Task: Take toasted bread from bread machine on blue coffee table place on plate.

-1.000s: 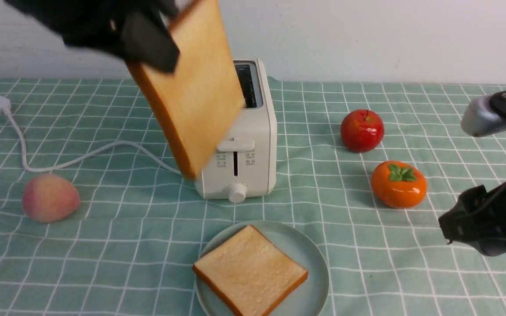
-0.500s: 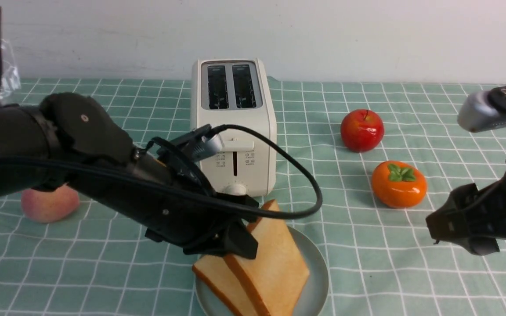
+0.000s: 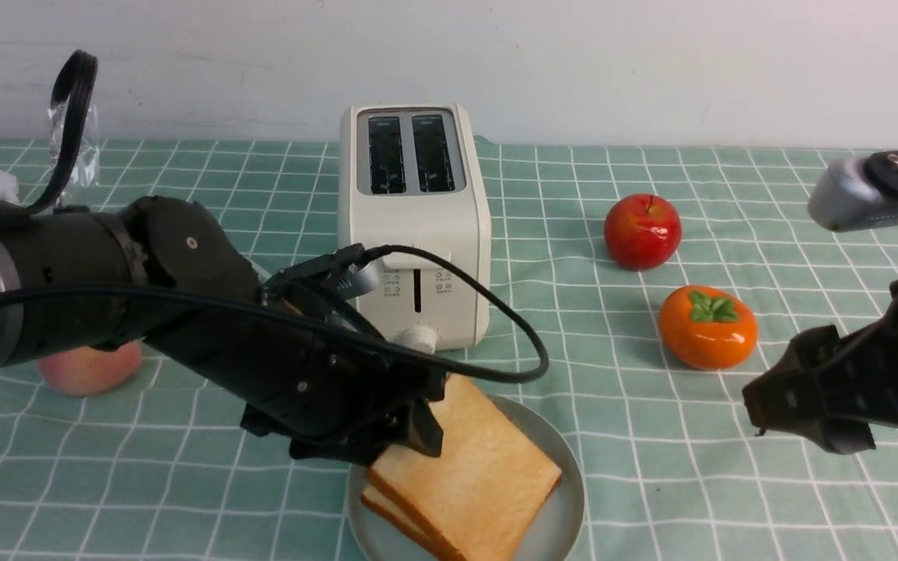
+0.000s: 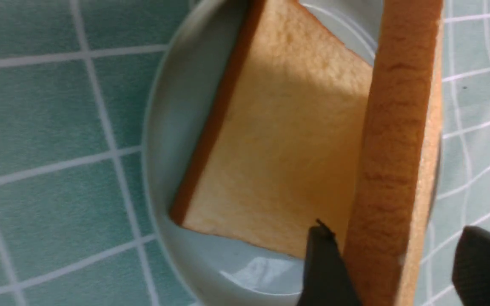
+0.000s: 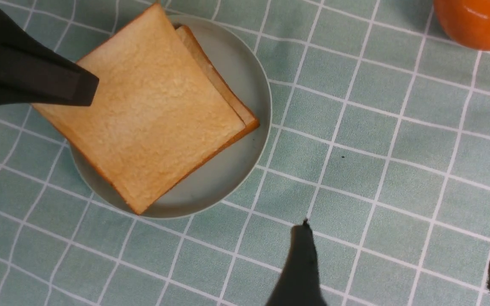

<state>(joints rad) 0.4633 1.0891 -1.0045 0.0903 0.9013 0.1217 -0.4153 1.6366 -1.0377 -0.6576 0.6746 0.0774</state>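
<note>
Your left arm (image 3: 106,273) comes in low from the left and slants down, so that the left jaws hang just over the plate (image 3: 554,514), at the rim on the arm's side. The left jaws are released. In the left wrist view the upper slice of toasted bread (image 4: 398,148) stands edge-on between them. One jaw is close against its crust, and I cannot tell if it touches. The other jaw is clear of it, with a strip of cloth showing between. This slice leans on the lower slice of toasted bread (image 4: 279,140), which lies flat in the plate under these jaws.

Both slices are square, with a grainy pale golden face and an orange-brown crust. The plate is round, shallow and smooth, pale blue-green, with a small shine. The counter (image 3: 652,467) carries a teal cloth with a white grid, a little wrinkled. The bread machine (image 3: 418,226), a cream-white smooth box with two dark slots, stands near, beyond the left jaws.

In the front view the upper slice covers the lower one almost fully. The right wrist view, from above, shows them a little turned against each other, with one left jaw over a corner of the upper slice.

Your right arm (image 3: 846,382) is held higher, well apart from the plate. The right jaws are spread wide with only cloth between them. A glossy orange fruit (image 3: 708,327) is near them.
</note>
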